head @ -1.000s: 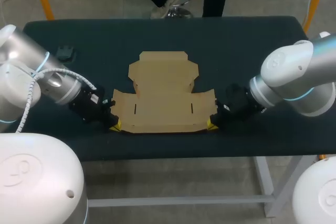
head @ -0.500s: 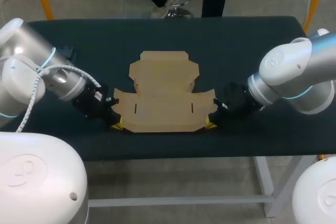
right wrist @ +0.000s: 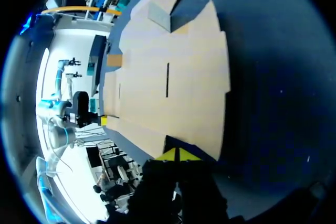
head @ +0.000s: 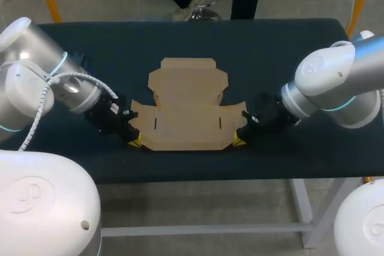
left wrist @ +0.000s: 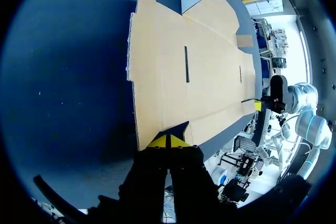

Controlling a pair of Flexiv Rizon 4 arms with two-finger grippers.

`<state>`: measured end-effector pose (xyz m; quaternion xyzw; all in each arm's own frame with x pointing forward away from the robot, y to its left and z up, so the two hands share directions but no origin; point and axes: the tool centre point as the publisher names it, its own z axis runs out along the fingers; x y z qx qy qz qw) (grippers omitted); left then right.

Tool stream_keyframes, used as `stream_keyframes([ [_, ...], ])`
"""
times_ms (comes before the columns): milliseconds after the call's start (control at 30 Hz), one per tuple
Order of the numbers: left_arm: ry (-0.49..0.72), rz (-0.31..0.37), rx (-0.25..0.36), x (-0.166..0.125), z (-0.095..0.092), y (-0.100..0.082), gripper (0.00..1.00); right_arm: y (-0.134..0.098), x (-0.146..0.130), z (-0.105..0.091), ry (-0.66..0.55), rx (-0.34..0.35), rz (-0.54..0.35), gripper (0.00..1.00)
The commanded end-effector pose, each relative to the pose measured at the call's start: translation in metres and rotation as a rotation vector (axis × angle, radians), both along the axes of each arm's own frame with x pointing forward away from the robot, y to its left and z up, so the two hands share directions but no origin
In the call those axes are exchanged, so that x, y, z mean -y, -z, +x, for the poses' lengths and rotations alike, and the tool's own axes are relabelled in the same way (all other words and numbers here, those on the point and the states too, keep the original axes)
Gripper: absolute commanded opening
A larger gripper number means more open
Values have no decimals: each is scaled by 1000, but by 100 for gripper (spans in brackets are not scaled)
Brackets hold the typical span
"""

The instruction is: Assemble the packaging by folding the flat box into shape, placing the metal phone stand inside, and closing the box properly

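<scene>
Both tools have edged inward along the front edge of the flat box (head: 186, 109), which lies unfolded mid-surface (head: 270, 46). Overhead, the left tool (head: 135, 142) and right tool (head: 238, 142) show only yellow specks. The wrist views show each pair of tips pressed together against a front corner.

The flat box (head: 186, 109) is matt brown cardboard; the table (head: 180, 40) looks matt, cloth-covered.

the flat box (head: 186, 112) is plain tan, the bench (head: 270, 52) dark navy; left tool (head: 135, 142) and right tool (head: 238, 142) show yellow tips.
</scene>
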<state>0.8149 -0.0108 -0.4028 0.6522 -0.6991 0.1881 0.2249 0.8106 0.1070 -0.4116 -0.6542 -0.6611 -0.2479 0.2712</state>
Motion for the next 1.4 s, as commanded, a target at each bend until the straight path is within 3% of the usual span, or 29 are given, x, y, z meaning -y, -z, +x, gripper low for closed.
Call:
stream_keyframes([
  [33,0,12,1,2,-1,-3,0,-5,-2,0,-4,1,-7,0],
  [400,7,41,17,7,1,-9,0,-8,-11,5,-22,11,-25,0],
  [733,5,97,-9,12,5,-10,0,-7,-13,6,-28,8,-34,0],
  [1067,-39,107,-44,12,3,-8,0,-8,-14,6,-29,11,-36,0],
  [1400,-100,103,3,10,-6,-9,0,-6,-13,5,-30,8,-35,0],
])
